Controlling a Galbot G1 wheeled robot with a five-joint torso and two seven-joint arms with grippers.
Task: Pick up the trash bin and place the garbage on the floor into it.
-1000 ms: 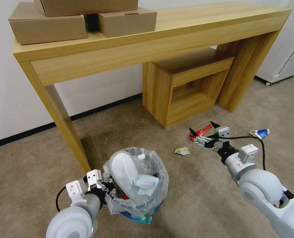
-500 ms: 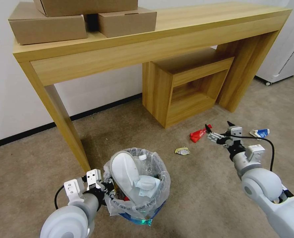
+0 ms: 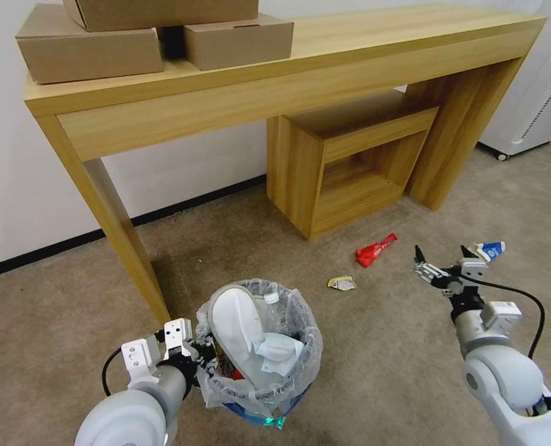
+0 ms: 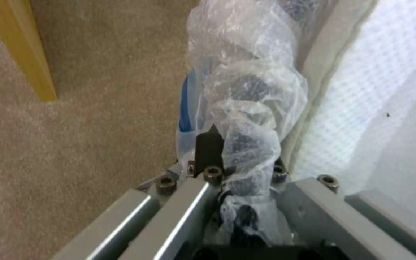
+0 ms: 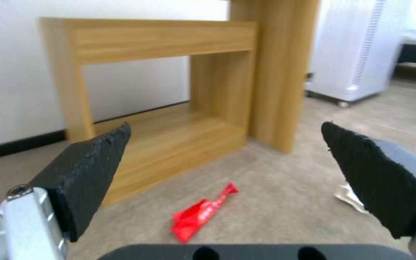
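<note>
The trash bin [image 3: 260,371], lined with a crinkled clear bag, is low in the head view and holds a white slipper [image 3: 235,322] among other litter. My left gripper [image 3: 202,357] is shut on its near-left rim. In the left wrist view the left gripper [image 4: 239,144] pinches the bag-wrapped rim [image 4: 246,101]. My right gripper [image 3: 440,255] hovers open over the floor [image 3: 380,347], to the right of a red wrapper [image 3: 375,249]. Garbage also lies nearby: a crumpled scrap [image 3: 342,283] and a blue-white carton [image 3: 489,249]. The right gripper [image 5: 225,130] faces the red wrapper [image 5: 200,215].
A long wooden table [image 3: 275,80] stands against the wall with cardboard boxes [image 3: 89,49] on it. Under it sits a small open wooden cabinet [image 3: 349,161]. The table's leg [image 3: 123,241] rises just behind the bin. A white appliance [image 3: 535,93] is at the far right.
My right gripper has swung right and back toward me, from over the red wrapper to beside the carton, staying open. The wrapper has not moved. The bin has dipped slightly.
</note>
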